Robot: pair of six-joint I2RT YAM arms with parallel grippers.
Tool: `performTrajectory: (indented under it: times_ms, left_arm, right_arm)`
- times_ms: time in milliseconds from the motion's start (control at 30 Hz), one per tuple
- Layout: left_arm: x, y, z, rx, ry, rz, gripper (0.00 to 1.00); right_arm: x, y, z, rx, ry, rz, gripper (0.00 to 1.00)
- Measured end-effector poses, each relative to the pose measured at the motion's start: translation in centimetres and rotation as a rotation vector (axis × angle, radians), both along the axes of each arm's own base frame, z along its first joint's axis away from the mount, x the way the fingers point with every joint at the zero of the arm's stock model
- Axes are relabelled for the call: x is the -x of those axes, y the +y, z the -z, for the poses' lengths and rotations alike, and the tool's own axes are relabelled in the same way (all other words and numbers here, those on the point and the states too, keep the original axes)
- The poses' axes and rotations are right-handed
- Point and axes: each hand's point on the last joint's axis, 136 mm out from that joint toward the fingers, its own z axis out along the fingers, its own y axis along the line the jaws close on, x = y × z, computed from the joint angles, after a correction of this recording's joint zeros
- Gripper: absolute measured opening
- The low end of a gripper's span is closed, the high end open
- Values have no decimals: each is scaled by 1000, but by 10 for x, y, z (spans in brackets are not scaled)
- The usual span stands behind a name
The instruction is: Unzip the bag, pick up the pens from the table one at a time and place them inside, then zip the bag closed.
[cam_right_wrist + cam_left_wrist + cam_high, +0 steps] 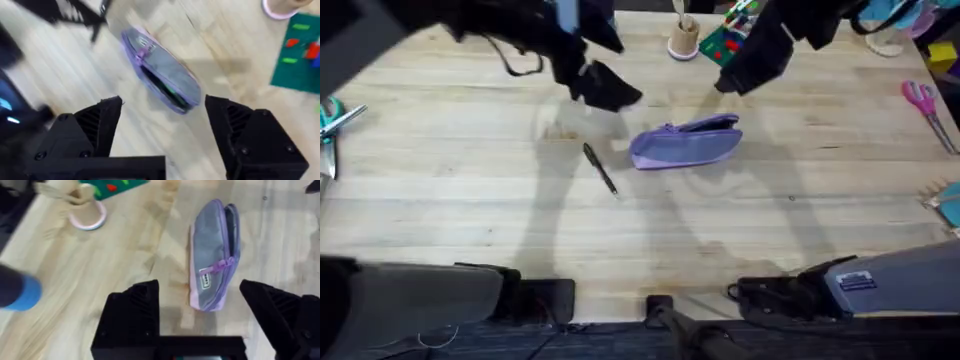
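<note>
The lavender bag [685,143] lies on the table [470,210] a little beyond its centre. In the wrist views the bag [212,255] [160,75] shows a dark gap along its zipper edge, so it looks partly unzipped. One black pen [600,168] lies on the wood just left of the bag, slanting. My left gripper [610,90] hovers behind and to the left of the bag, open [199,287], with the bag's near end ahead of its fingers. My right gripper [740,75] hangs behind the bag's right end, open and holding nothing [162,107].
A wooden cup on a pink ring [683,40] and a green mat with coloured pieces [725,42] sit at the far edge. Pink scissors [923,105] lie at the right edge and teal scissors [335,120] at the left edge. Bare wood stretches in front of the bag.
</note>
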Motion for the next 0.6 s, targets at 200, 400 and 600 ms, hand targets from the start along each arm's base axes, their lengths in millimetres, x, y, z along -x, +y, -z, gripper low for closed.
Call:
performTrajectory:
  times_ms: [200, 400, 600]
  left_arm:
    - [-4, 20, -9, 1, -12, -57, 995]
    - [-3, 20, -8, 1, -7, -58, 994]
    - [-2, 20, -8, 0, -2, -58, 995]
  right_arm:
    - [-36, -13, 3, 224, -212, -165, 995]
    - [-47, -18, 3, 300, -281, -256, 995]
    - [-40, -18, 6, 320, -265, -316, 995]
